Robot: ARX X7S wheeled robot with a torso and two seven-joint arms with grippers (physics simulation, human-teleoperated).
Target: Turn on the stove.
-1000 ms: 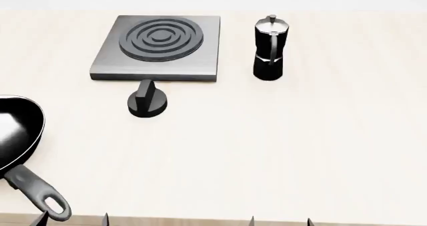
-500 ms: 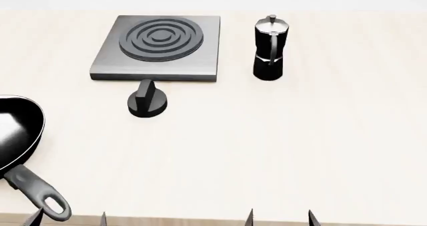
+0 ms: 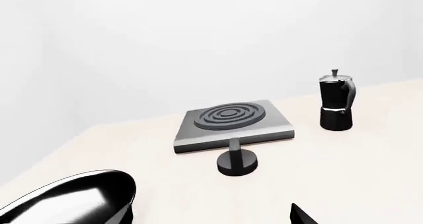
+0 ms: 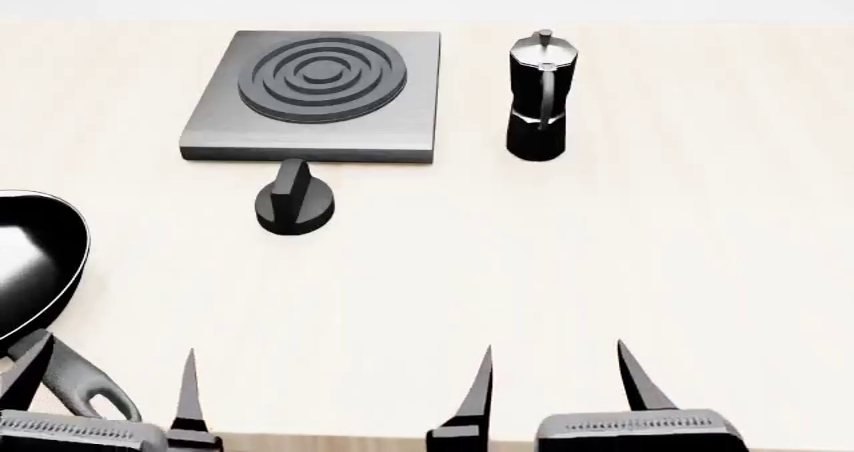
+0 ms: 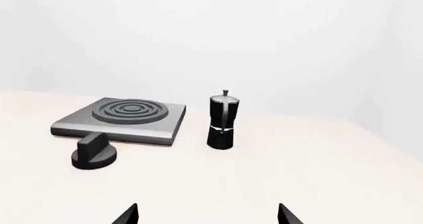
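**Both claws spread, knob untouched**

In the head view the stove (image 4: 320, 92) lies in the upper left of the frame, its knob (image 4: 295, 208) just below it on the table (image 4: 561, 272). The left claw (image 4: 107, 387) and right claw (image 4: 554, 377) sit at the bottom edge, spread and empty. The frying pan (image 4: 34, 262) lies beside the left claw; reaching forward with that arm could clip its handle, and a skewed grip might slip off the knob's ridge.

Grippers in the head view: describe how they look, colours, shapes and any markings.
Both the left gripper and the right gripper are black. Each has two thin, blade-like fingers tapering to sharp points. The fingers rise from blocky dark bases with a fine pale ribbed strip along the top edge. No cables, labels or sleeves are visible.
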